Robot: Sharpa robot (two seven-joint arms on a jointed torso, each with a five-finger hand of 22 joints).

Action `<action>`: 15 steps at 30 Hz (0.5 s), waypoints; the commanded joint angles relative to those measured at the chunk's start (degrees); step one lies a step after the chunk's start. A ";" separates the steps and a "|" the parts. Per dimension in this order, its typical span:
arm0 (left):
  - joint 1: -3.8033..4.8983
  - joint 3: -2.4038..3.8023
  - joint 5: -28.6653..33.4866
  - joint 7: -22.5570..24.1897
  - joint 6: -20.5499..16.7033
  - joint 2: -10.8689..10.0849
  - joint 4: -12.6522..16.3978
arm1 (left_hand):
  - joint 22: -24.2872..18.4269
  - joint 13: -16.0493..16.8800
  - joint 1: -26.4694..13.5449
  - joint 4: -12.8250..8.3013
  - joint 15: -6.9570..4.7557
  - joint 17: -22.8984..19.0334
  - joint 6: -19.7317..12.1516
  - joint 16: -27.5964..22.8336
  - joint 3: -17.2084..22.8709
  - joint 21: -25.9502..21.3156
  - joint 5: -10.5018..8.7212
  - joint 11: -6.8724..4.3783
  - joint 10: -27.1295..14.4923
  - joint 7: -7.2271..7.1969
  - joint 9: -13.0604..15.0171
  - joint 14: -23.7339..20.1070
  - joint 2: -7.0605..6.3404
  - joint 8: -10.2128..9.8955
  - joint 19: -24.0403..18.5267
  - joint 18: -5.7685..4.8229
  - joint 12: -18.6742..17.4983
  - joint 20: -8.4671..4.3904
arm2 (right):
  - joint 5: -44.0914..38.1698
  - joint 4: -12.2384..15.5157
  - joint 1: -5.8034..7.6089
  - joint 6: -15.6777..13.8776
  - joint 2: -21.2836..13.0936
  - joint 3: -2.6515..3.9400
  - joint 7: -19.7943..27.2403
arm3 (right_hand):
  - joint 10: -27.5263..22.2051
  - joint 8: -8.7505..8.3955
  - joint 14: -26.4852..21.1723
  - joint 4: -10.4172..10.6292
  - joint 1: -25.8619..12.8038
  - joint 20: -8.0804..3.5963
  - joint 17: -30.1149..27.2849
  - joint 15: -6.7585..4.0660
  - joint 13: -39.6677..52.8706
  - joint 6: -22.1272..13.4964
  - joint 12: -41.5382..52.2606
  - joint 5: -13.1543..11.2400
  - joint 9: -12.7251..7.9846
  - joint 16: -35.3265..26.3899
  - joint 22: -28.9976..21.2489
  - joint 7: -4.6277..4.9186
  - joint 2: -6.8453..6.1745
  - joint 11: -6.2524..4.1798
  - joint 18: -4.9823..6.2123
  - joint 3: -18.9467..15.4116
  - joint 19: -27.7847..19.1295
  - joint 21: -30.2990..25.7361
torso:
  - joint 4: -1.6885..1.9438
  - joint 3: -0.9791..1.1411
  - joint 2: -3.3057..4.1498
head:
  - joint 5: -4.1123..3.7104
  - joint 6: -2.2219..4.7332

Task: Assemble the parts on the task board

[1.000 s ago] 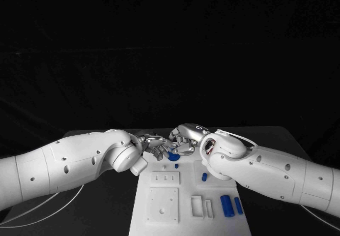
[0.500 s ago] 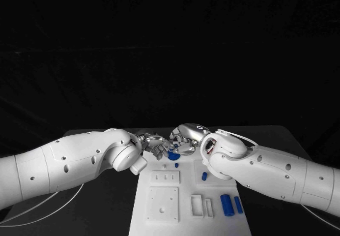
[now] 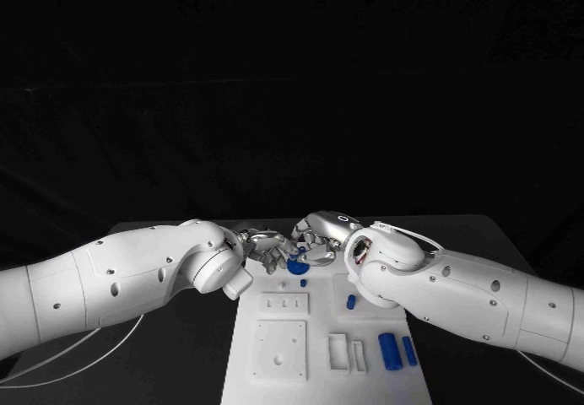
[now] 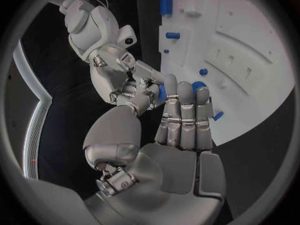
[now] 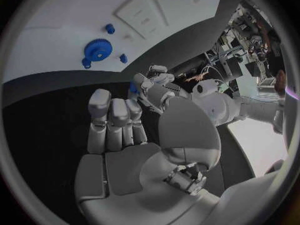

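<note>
Head view: both hands met at the far end of the task board (image 3: 278,371), the long white plate on the black table (image 3: 468,232). Left hand (image 3: 266,247) and right hand (image 3: 319,239) were bunched fingertip to fingertip over a small blue part (image 3: 297,267) sitting at the board's far edge. Couldn't tell from here who actually had it. Other blue parts on the board: a tiny peg (image 3: 303,283), a short one (image 3: 350,301) and two longer cylinders (image 3: 390,352) side by side near the right edge. White raised blocks w/ slots too. No writing readable anywhere.

Left wrist view: the left hand's fingers (image 4: 185,115) were held straight and pressed together, tips well above a blue part (image 4: 200,86) at the board edge, w/ the right hand (image 4: 122,80) curled in just beside and a sliver of blue (image 4: 162,91) between the two hands. Pinch or just touching, can't tell.

Right wrist view: right hand's fingers (image 5: 112,120) were side by side, nothing visible in them; its thumb sat apart. A blue gear-shaped part (image 5: 97,49) lay flat on the board w/ three small blue pegs (image 5: 110,28) round it. Left hand (image 5: 150,85) had a bit of blue at its fingertips.
</note>
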 commanded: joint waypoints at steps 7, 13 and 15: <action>-0.02 0.02 -1.73 0.06 -0.62 -0.10 -0.10 | 0.83 1.63 -0.82 0.65 -1.41 0.43 4.87 3.40 0.31 1.86 -1.04 -1.17 0.46 -3.64 9.20 0.68 -0.62 0.92 1.31 -0.82 3.23 -5.78 | 0.20 -0.16 -0.25 0.67 0.03 0.01 -0.25 | -0.05 -0.07 0.29 0.05 -0.65 -0.28 -0.02 -0.27 -0.06 5.74 -0.21 -0.01 0.29 -0.40 0.26 2.78 -0.31 -0.07 3.49 0.57 0.13 -0.20 | 0.04 -0.01 -0.02 | -0.09 -0.14; -0.02 0.02 -2.32 0.26 -0.81 -0.20 0.06 | 1.52 2.92 -0.64 0.90 -2.52 0.73 6.12 6.44 0.26 3.56 -1.14 -1.99 0.94 -4.41 11.79 1.22 -1.40 1.68 2.22 -0.67 6.11 -6.64 | 0.81 -0.35 -0.31 0.19 0.00 0.01 -0.08 | -0.35 -0.15 0.35 0.15 -0.84 -0.29 -0.03 -0.29 -0.48 5.94 -0.62 0.04 0.38 -0.51 0.18 2.76 -1.08 -0.08 3.49 1.34 0.26 -0.31 | -0.01 -0.03 -0.01 | -0.06 -0.34; -0.03 0.02 -2.42 0.29 -0.76 -0.21 0.07 | 1.62 3.10 -0.58 0.94 -2.69 0.67 6.20 6.92 0.30 3.84 -1.15 -2.08 0.87 -4.50 12.34 1.19 -1.54 1.71 2.27 -0.67 6.59 -6.78 | 1.03 -0.44 -0.31 0.12 0.00 0.01 -0.03 | -0.65 -0.21 0.38 0.19 -0.96 -0.27 -0.05 -0.28 -0.84 5.99 -0.93 0.16 0.40 -0.56 0.16 2.77 -1.37 -0.07 3.49 1.48 0.31 -0.35 | 0.01 -0.04 0.01 | -0.06 -0.28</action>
